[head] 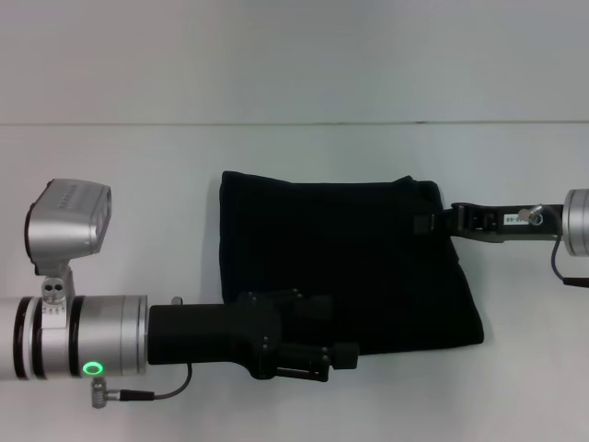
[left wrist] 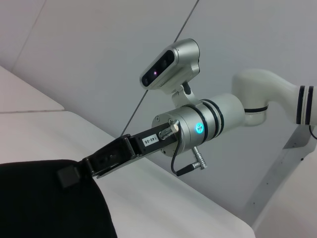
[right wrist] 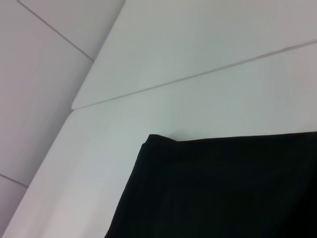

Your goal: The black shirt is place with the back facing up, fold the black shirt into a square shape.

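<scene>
The table is white. The shirt lies folded at its middle as a rough rectangle, long axis running left to right, near edge slanting. The left gripper lies over the shirt's near edge; it is open. The right gripper pinches the shirt's right edge.
</scene>
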Motion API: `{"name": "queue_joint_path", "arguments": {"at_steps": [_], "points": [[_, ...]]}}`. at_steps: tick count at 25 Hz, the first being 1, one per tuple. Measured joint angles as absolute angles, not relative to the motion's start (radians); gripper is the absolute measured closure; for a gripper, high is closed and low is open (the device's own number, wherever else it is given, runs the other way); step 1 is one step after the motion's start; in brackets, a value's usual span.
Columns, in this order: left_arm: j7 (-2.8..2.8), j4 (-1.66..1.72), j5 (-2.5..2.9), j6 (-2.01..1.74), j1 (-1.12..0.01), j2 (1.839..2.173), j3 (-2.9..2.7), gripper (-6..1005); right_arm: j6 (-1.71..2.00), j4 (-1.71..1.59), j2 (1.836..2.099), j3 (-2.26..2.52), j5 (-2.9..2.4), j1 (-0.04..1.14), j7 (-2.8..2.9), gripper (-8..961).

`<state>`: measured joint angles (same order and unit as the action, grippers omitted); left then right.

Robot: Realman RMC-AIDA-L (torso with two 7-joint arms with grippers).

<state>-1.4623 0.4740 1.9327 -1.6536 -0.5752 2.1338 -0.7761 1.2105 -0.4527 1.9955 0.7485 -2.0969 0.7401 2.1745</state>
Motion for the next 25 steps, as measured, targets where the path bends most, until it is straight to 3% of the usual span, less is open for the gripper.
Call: {"name": "queue_joint_path", "arguments": {"at_steps": [25], "points": [[-1.491, 0.474, 1.931, -1.651, -0.588, 2.135, -0.775, 50, 1.217, -0.527, 1.992, 0.755, -2.111, 0.710, 2.187, 852]]}}
